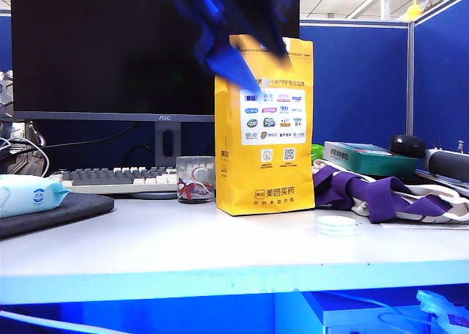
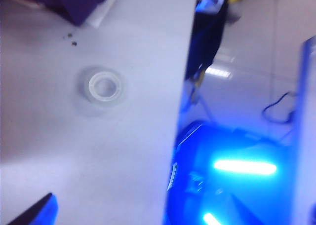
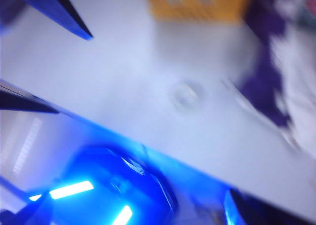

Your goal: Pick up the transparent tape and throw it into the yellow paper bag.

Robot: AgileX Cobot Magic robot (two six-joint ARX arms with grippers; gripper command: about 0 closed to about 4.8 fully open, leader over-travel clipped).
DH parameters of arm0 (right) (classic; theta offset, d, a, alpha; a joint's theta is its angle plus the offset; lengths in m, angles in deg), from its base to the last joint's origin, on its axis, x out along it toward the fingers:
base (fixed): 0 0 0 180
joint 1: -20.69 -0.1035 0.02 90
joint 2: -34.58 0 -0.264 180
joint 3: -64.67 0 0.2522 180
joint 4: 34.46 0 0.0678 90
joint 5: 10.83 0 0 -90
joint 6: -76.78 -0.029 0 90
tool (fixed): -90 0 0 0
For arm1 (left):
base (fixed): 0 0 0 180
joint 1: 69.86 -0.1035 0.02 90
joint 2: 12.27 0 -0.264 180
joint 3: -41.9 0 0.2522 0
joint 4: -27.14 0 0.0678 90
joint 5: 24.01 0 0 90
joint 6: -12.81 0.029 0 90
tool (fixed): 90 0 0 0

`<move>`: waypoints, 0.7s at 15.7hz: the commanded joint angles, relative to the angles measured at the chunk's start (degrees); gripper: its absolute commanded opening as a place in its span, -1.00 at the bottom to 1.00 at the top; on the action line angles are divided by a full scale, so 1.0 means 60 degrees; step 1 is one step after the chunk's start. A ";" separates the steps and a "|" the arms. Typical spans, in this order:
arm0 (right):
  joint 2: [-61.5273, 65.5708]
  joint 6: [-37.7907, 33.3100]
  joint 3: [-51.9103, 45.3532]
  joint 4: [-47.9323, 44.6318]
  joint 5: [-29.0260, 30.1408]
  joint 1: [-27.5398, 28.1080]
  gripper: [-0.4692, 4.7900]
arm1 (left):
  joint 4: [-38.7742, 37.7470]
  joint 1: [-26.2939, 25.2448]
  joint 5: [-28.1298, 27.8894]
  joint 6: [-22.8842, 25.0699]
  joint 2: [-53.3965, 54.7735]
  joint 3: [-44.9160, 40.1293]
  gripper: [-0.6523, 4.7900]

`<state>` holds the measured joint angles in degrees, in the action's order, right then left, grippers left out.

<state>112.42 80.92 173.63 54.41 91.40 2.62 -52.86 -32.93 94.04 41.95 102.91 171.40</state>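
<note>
From my seat the transparent tape [image 1: 336,225] lies flat on the pale surface [image 1: 183,246], just in front of the yellow paper bag [image 1: 265,125] and off its right front corner, apart from the bag and close to the heap of purple and white cloth [image 1: 381,191]. The bag stands upright near the middle of the surface, its white logo panel facing the exterior camera. A clear glass cup [image 1: 195,179] sits just beside the bag on its left, with a keyboard [image 1: 117,177] and a dark monitor [image 1: 110,48] behind it, and a blue-and-white wipes packet [image 1: 29,193] rests on a dark pad at the far left. In the exterior view a blurred dark and blue arm hangs above the bag's folded top, the blue tip of the left tool [image 1: 234,64] overlapping the upper front of the bag; I cannot make out its jaws there. The left wrist view looks down on the tape [image 2: 102,86] near the edge of the surface, with both fingers showing in the lower corners, well apart from the roll; that tool stands wide apart and holds nothing. The right wrist view is badly smeared, but I can pick out the tape [image 3: 185,95] as a faint ring, the bag [image 3: 197,3] beyond it, and the right tool's fingers [image 3: 64,13] spread wide, empty and clear of the roll.
</note>
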 commanded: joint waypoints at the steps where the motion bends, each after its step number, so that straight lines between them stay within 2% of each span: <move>1: -0.0277 0.0066 -0.0936 -0.0280 -0.0127 0.0011 1.00 | 0.1293 0.0444 -0.0423 -0.0055 0.0623 0.0033 1.00; 4: -0.0834 0.0051 -0.2259 -0.1009 -0.0087 0.0066 1.00 | 0.2361 0.0477 -0.0015 -0.0113 0.1096 0.0033 1.00; 6: -0.1206 0.0051 -0.2896 -0.1439 -0.0076 0.0135 1.00 | 0.2608 0.0466 -0.0073 -0.0087 0.1519 0.0033 1.00; 11: -0.1705 0.0055 -0.3093 -0.1803 0.0135 0.0208 1.00 | 0.3151 0.0535 0.0102 -0.0040 0.2331 0.0029 1.00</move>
<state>103.33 81.12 155.20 45.34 91.75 3.85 -35.14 -30.04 93.93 41.56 116.70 171.40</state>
